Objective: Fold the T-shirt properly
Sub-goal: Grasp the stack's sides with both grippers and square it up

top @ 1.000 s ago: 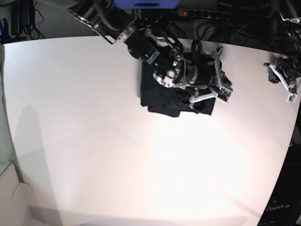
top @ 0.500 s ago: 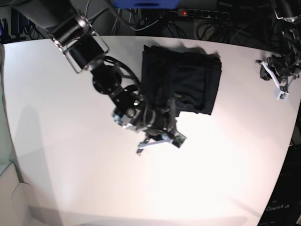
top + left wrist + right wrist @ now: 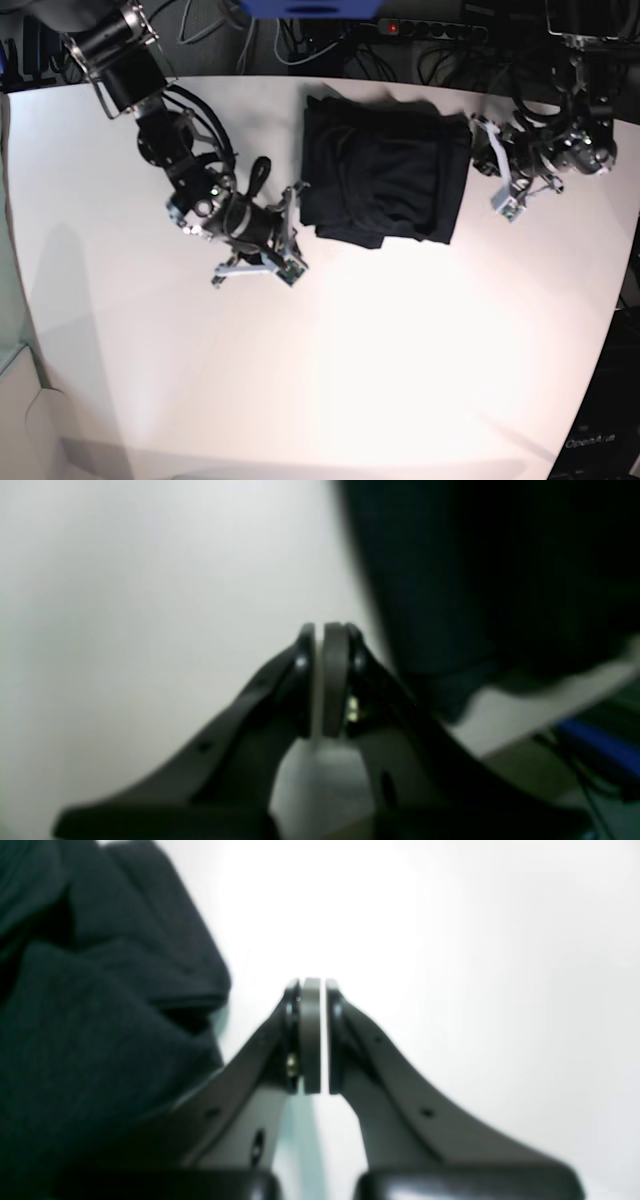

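One T-shirt point(image 3: 385, 178), black, lies folded into a rough rectangle at the upper centre of the base frame on the white counter point(image 3: 400, 350). Two arms, one tool each. Right tool point(image 3: 268, 240) sits left of centre in the base frame, just beside the shirt's left edge, jaws pressed together, nothing between them. Left tool point(image 3: 497, 170) sits at the upper right, just beside the shirt's right edge, jaws all but closed on nothing. One power strip point(image 3: 430, 28) runs along the top edge behind the counter.
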